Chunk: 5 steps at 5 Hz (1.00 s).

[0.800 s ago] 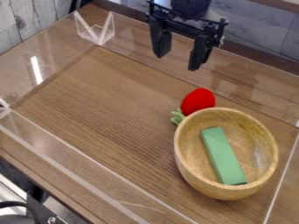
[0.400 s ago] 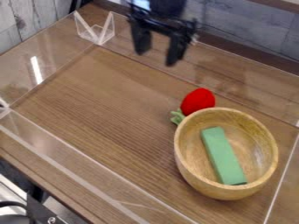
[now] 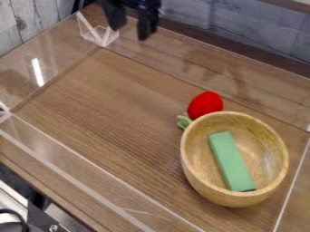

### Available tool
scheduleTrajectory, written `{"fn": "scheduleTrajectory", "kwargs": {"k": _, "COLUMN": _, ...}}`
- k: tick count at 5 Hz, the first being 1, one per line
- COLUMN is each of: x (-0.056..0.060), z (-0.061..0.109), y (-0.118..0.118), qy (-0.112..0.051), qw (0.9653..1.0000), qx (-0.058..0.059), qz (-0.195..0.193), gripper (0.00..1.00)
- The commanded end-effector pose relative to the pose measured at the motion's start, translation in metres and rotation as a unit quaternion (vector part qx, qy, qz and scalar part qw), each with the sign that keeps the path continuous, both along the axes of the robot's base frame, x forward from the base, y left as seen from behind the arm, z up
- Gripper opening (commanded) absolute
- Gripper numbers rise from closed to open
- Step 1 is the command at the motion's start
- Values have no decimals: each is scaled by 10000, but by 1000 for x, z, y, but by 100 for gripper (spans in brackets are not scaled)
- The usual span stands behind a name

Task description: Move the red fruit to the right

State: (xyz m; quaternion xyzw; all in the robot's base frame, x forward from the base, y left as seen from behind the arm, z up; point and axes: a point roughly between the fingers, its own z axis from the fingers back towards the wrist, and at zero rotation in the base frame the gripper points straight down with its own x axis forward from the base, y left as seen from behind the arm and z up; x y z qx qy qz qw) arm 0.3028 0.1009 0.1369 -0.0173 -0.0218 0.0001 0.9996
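Note:
The red fruit (image 3: 205, 103) is a small red toy with green leaves (image 3: 184, 119) at its lower left. It lies on the wooden table, touching the far left rim of the wooden bowl (image 3: 198, 165). My gripper (image 3: 130, 22) hangs at the top of the view, far up and left of the fruit, pointing down. Its dark fingers (image 3: 145, 23) stand apart with nothing between them, so it is open. The upper part of the hand is cut off by the frame edge.
A green rectangular block (image 3: 230, 161) lies inside the wooden bowl. Clear acrylic walls (image 3: 36, 72) ring the table, with a clear bracket (image 3: 96, 33) at the back left near the gripper. The table's front edge runs along the bottom left.
The gripper has travelled left along the back of the table, away from the fruit, staying open. The fruit, bowl and block have not moved.

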Motion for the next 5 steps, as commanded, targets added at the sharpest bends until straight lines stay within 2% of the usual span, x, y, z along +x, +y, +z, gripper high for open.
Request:
{"fn": "scheduleTrajectory", "kwargs": {"k": 1, "x": 21, "z": 16, "y": 9, "qy": -346, "qw": 9993, "qx": -81, "qz": 152, "gripper": 100}}
{"fn": "scheduleTrajectory", "kwargs": {"k": 2, "x": 19, "z": 17, "y": 12, "qy": -373, "qw": 9987, "qx": -280, "qz": 205, "gripper": 100}}
{"fn": "scheduleTrajectory", "kwargs": {"k": 3, "x": 17, "z": 17, "y": 13, "qy": -404, "qw": 9981, "qx": -427, "qz": 197, "gripper": 100}}
{"fn": "scheduleTrajectory", "kwargs": {"k": 5, "x": 17, "z": 12, "y": 17, "qy": -435, "qw": 9955, "qx": -651, "qz": 538, "gripper": 100}}
